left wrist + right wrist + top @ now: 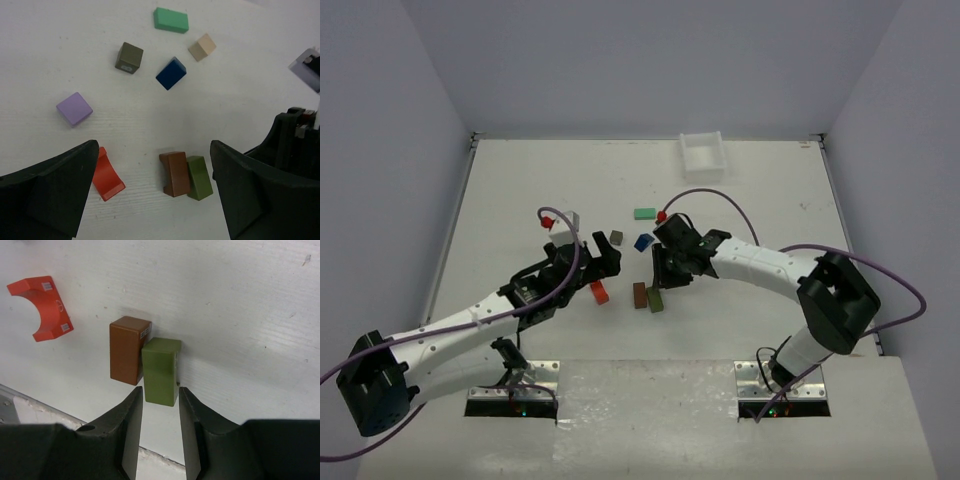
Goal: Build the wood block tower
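Note:
The wood blocks lie singly on the table; no tower shows. A brown block (129,349) and an olive-green block (161,370) sit side by side, touching. My right gripper (159,397) is narrowly open: its fingertips flank the green block's near end, with a thin gap on each side. My left gripper (154,167) hangs wide open above the table and holds nothing. A red-orange arch block (107,176) lies by its left finger. Farther off lie purple (74,108), dark olive (129,57), blue (171,73), beige (202,47) and mint-green (171,20) blocks.
A white plastic tray (703,153) stands at the far edge of the table. The two arms meet near the table's middle, left gripper (595,262) and right gripper (660,275) close together over the block cluster. Purple cables loop over both arms.

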Action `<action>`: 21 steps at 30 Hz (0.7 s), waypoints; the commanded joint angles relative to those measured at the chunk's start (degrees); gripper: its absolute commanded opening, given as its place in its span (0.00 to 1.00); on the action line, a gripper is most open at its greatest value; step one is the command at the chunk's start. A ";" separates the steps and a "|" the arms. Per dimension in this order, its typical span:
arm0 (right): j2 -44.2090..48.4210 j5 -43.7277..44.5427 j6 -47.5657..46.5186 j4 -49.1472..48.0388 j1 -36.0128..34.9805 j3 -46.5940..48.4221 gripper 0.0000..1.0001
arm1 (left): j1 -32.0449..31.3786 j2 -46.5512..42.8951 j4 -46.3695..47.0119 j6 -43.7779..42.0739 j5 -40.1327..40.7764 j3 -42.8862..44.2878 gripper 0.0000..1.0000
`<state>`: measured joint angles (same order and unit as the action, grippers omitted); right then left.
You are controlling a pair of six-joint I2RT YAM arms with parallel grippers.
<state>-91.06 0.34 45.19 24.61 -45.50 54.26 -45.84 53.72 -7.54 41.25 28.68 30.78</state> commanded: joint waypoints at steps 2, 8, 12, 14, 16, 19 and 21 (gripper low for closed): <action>4.24 -0.07 -1.22 -3.70 0.23 -3.59 0.35 | -0.47 6.85 6.57 -1.35 -8.75 0.30 0.79; 10.22 -1.59 -1.16 -6.88 0.22 -12.76 0.34 | -0.56 14.65 11.28 -1.52 -11.69 1.32 0.53; 14.51 -2.88 -1.25 -11.01 0.14 -18.94 0.32 | -0.47 19.38 13.87 -1.52 -13.05 2.73 0.23; 15.48 -4.08 -1.38 -13.49 0.12 -21.71 0.31 | -0.47 22.14 15.27 -1.77 -13.86 3.76 0.16; 15.81 -4.80 -1.97 -15.41 -0.13 -23.29 0.29 | -0.47 24.54 15.39 -1.49 -13.50 4.83 0.05; 15.17 -5.50 -3.07 -17.86 -0.59 -24.56 0.27 | -0.47 28.17 15.21 -0.78 -12.38 6.17 0.00; 14.02 -5.46 -3.58 -18.82 -0.72 -24.81 0.25 | -0.47 30.28 14.79 -0.33 -11.77 6.94 0.00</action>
<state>-76.27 -3.95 43.54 12.25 -45.62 29.77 -46.06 80.64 4.31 40.10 15.91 34.46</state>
